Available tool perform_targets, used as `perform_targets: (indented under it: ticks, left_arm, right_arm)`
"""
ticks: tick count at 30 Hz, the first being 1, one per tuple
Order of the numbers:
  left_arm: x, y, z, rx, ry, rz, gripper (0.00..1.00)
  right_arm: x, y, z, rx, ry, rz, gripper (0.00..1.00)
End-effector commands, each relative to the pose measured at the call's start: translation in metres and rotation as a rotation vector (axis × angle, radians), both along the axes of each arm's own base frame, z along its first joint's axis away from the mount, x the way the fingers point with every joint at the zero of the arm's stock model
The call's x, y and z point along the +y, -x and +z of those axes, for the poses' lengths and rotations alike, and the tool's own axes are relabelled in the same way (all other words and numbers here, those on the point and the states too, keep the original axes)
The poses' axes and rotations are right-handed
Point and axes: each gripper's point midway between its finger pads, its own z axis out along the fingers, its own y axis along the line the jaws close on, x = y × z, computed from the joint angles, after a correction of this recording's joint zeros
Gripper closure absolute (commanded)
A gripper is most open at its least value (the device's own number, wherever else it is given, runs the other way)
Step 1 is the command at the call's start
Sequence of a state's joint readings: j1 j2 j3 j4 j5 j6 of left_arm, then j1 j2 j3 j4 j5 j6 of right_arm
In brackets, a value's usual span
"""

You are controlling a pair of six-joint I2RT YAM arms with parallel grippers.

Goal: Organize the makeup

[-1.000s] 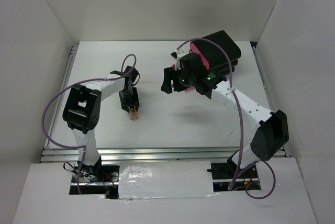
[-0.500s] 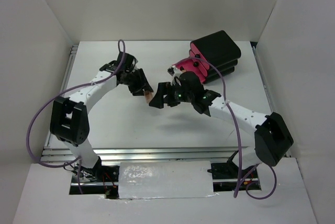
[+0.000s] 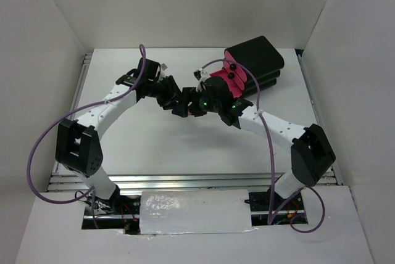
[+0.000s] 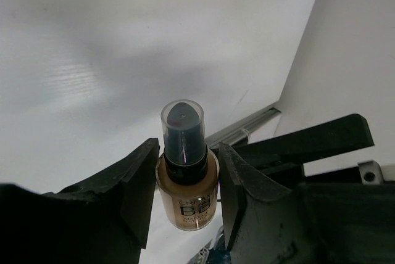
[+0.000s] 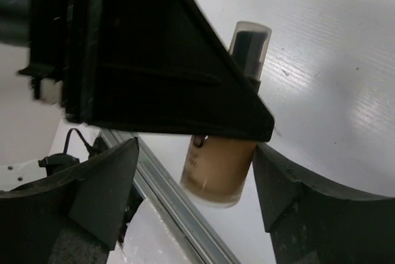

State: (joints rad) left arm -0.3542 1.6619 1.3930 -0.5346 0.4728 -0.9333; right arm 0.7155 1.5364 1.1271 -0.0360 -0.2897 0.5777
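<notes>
My left gripper (image 3: 174,102) is shut on a tan bottle with a black pump and clear cap (image 4: 185,181) and holds it in the air above the table's middle. In the left wrist view the two fingers press its sides around the gripper's midpoint (image 4: 187,151). My right gripper (image 3: 186,107) faces the left one and is open. In the right wrist view its fingers (image 5: 102,184) stand wide on either side of the bottle's base (image 5: 219,171) without touching, and the gripper's midpoint (image 5: 197,193) is near that base. The other makeup items are not in view.
The black box (image 3: 256,57) with pink drawer fronts (image 3: 229,74) stands at the back right, just behind the right arm. White walls enclose the table on three sides. A metal rail (image 5: 170,196) runs along the table edge.
My left arm has lifted the bottle from the left of the table and swung it to the centre. My right gripper has moved left from the box to meet it.
</notes>
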Motion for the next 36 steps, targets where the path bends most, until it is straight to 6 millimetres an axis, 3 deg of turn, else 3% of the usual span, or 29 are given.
perform_targets:
  ticks: [1, 6, 8, 9, 10, 12, 14, 15, 18, 21, 22, 24, 25, 27, 28, 29, 31, 32, 33, 36]
  left_arm:
    - [-0.012, 0.006, 0.039, -0.067, 0.098, -0.035, 1.0]
    - [-0.01, 0.006, 0.039, -0.07, 0.089, -0.034, 1.0]
    - [-0.011, 0.006, 0.037, -0.068, 0.083, -0.036, 1.0]
    - [-0.011, 0.006, 0.038, -0.071, 0.084, -0.041, 0.99]
    - [-0.011, 0.005, 0.037, -0.07, 0.083, -0.04, 0.95]
    - [-0.012, 0.005, 0.039, -0.079, 0.087, -0.048, 0.62]
    - [-0.009, -0.002, 0.044, -0.108, 0.069, -0.036, 0.18]
    - [-0.008, -0.005, 0.048, -0.125, 0.057, -0.032, 0.01]
    - [0.012, -0.025, 0.062, -0.167, 0.004, 0.022, 0.01]
    - [0.053, -0.048, 0.079, -0.195, 0.001, 0.123, 0.01]
    - [0.076, -0.06, 0.088, -0.22, -0.003, 0.181, 0.01]
    - [0.105, -0.066, 0.096, -0.254, -0.047, 0.233, 0.01]
    - [0.112, -0.068, 0.105, -0.289, -0.071, 0.231, 0.01]
    - [0.121, -0.065, 0.104, -0.287, -0.099, 0.228, 0.01]
    - [0.121, -0.063, 0.102, -0.29, -0.108, 0.213, 0.01]
    - [0.12, -0.06, 0.1, -0.285, -0.109, 0.201, 0.01]
    - [0.114, -0.049, 0.091, -0.262, -0.08, 0.161, 0.01]
    - [0.112, -0.048, 0.092, -0.28, -0.058, 0.145, 0.01]
    - [0.107, -0.04, 0.083, -0.255, -0.02, 0.117, 0.01]
    - [0.104, -0.031, 0.094, -0.312, 0.013, 0.102, 0.01]
  right_arm:
    - [0.006, -0.01, 0.013, -0.049, 0.003, -0.012, 0.21]
    - [0.006, -0.012, 0.01, -0.062, 0.016, -0.004, 0.46]
    - [0.006, -0.011, 0.012, -0.077, 0.021, 0.007, 0.66]
    - [0.004, -0.013, 0.012, -0.079, 0.03, -0.01, 1.0]
    - [0.003, -0.013, 0.012, -0.081, 0.032, -0.015, 1.0]
    - [0.0, -0.014, 0.013, -0.104, 0.048, -0.009, 1.0]
    - [-0.004, -0.016, 0.011, -0.14, 0.085, 0.005, 1.0]
    - [-0.01, -0.019, 0.007, -0.151, 0.104, -0.004, 1.0]
    - [-0.038, -0.036, -0.005, -0.207, 0.163, -0.029, 1.0]
    - [-0.076, -0.063, -0.014, -0.255, 0.249, -0.09, 1.0]
    - [-0.087, -0.072, -0.014, -0.265, 0.276, -0.111, 1.0]
    - [-0.121, -0.099, -0.019, -0.279, 0.403, -0.197, 1.0]
    - [-0.139, -0.112, -0.037, -0.267, 0.517, -0.224, 1.0]
    - [-0.158, -0.13, -0.035, -0.256, 0.631, -0.264, 1.0]
    - [-0.17, -0.14, -0.049, -0.248, 0.71, -0.258, 1.0]
    - [-0.181, -0.151, -0.041, -0.265, 0.767, -0.312, 1.0]
    - [-0.196, -0.164, -0.051, -0.248, 0.848, -0.35, 1.0]
    - [-0.203, -0.17, -0.043, -0.251, 0.886, -0.386, 1.0]
    - [-0.206, -0.173, -0.044, -0.249, 0.903, -0.393, 1.0]
    - [-0.209, -0.182, -0.049, -0.258, 0.953, -0.396, 0.97]
